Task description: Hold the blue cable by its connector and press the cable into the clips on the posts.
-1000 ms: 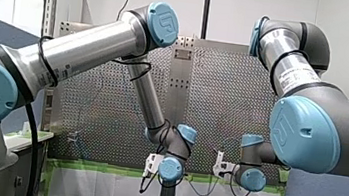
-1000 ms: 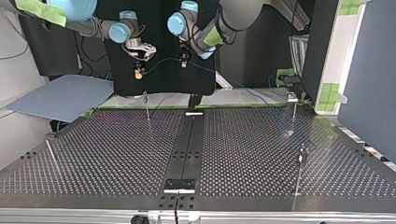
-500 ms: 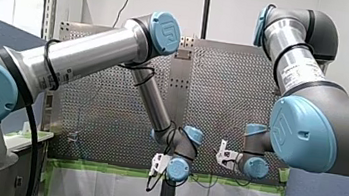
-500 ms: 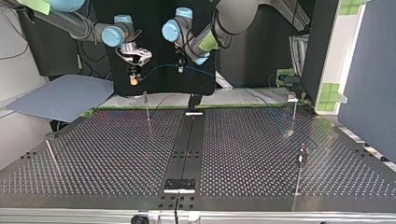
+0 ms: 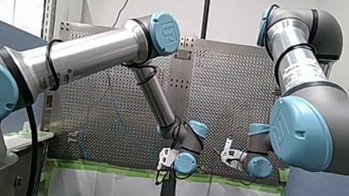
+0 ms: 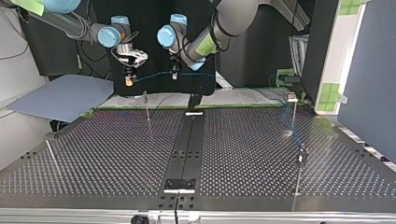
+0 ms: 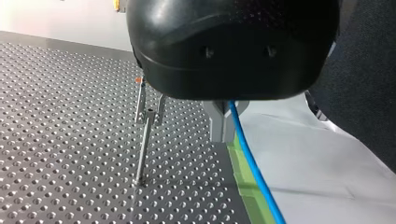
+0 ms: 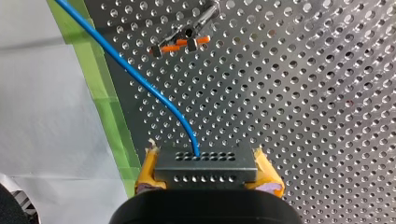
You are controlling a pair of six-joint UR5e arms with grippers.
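Both arms have slid sideways and slightly higher. My right pincer (image 8: 208, 173) squeezes the black connector (image 8: 205, 161). My left pincer (image 7: 224, 123) pinches the blue cable (image 7: 252, 163), in the air just before the orange-clip post (image 8: 187, 39). That clip looks empty, so pressing comes next.

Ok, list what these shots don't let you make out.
Whether my left gripper clamps the cable: left wrist view, its housing covers the contact.
Whether the cable sits in the clip: top view, too small, blurred.
Rear of the connector: right wrist view, hidden by my right gripper.
Connector in the front view: too small.
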